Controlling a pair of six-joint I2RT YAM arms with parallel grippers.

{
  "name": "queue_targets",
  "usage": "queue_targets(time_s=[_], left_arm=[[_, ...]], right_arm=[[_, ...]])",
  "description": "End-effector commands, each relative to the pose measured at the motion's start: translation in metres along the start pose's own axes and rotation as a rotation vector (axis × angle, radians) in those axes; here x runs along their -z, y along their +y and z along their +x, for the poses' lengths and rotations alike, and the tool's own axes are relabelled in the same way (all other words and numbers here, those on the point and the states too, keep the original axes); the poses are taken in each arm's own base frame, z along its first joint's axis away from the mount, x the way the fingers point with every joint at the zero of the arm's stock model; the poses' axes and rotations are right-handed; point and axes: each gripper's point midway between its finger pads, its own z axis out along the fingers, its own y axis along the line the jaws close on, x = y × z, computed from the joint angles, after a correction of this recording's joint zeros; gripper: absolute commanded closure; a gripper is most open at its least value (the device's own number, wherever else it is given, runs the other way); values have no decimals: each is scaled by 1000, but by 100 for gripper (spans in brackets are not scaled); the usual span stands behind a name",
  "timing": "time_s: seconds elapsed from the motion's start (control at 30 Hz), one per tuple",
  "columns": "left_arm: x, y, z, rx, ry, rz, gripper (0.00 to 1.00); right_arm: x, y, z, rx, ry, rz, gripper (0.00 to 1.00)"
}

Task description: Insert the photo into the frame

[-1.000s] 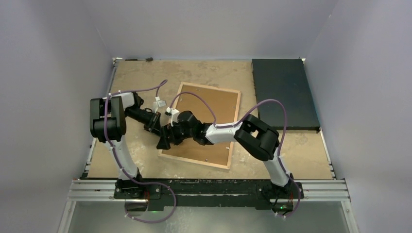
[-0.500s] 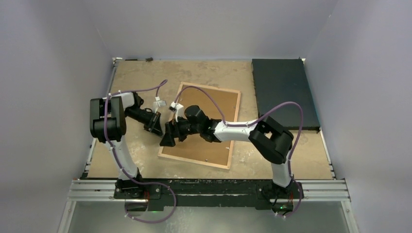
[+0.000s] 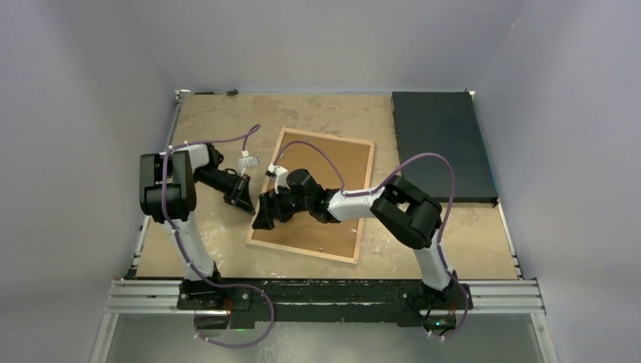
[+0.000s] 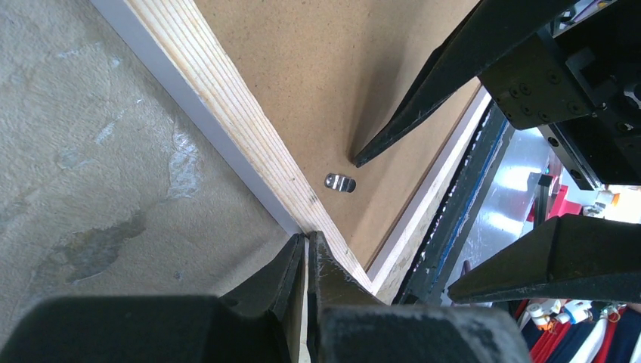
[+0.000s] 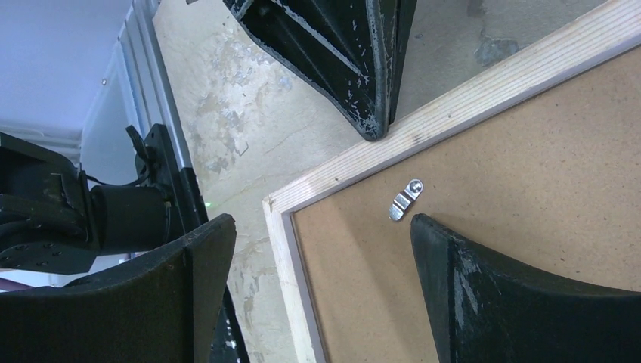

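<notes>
In the middle of the desk (image 3: 219,121), the frame (image 3: 317,252) lies face down, brown backing board (image 3: 344,162) clipped in; no photo in sight. Back-opening step, I'd say: left jaws, pressed together, touch its left wooden edge; right jaws gape over the near-left corner, one tip beside the metal clip (image 5: 405,200). Next, that tip must nudge the clip aside, delicately. Scuffed tan surface, black mat (image 3: 442,144) far right, pale walls.

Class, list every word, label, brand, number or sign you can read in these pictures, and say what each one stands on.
None: no readable text anywhere.
The frame, seen from its wooden back, the backing board, the metal clip and the black mat all look unmarked.
Coloured bits at the left wrist view's lower right: too blurred to read.
</notes>
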Motion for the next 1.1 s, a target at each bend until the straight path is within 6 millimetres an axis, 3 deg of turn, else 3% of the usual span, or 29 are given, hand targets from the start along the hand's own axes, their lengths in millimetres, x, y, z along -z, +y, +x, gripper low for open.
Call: queue_targets(time_s=[0.0, 0.77, 1.07], left_arm=[[-3, 8, -1, -90, 5, -37, 99], [-1, 8, -4, -97, 3, -42, 100], [1, 7, -5, -104, 3, -42, 100]], right_arm=[[-6, -3, -2, 8, -16, 4, 12], [-13, 14, 3, -24, -3, -52, 14], [-17, 5, -7, -30, -45, 6, 14]])
